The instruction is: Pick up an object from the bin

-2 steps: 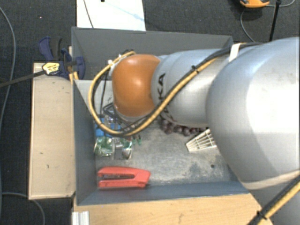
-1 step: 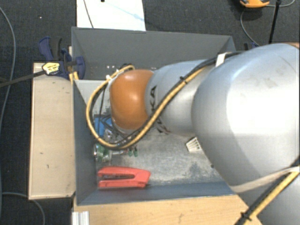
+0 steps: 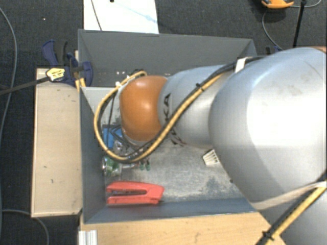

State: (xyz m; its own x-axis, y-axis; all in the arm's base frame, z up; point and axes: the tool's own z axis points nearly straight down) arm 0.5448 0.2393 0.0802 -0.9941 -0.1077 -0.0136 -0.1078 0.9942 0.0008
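Gripper low in the left part of the grey metal bin, close to the left wall. It is mostly hidden under the orange dome-shaped wrist cover, so open or closed cannot be told, nor whether it holds anything.

Nearest things:
- Blue plastic object, just left of the gripper and partly covered by it, against the left wall.
- Small silvery-and-green object, just below the gripper on the bin floor. Contact between the two cannot be made out.

Yellow-and-black cable loops round the wrist cover on its left side.

Further out:
- Red flat stapler-shaped object, lying lengthwise along the near wall, apart from the gripper.
- Small white ribbed piece, mid-floor to the right, at the edge of the large silver arm.
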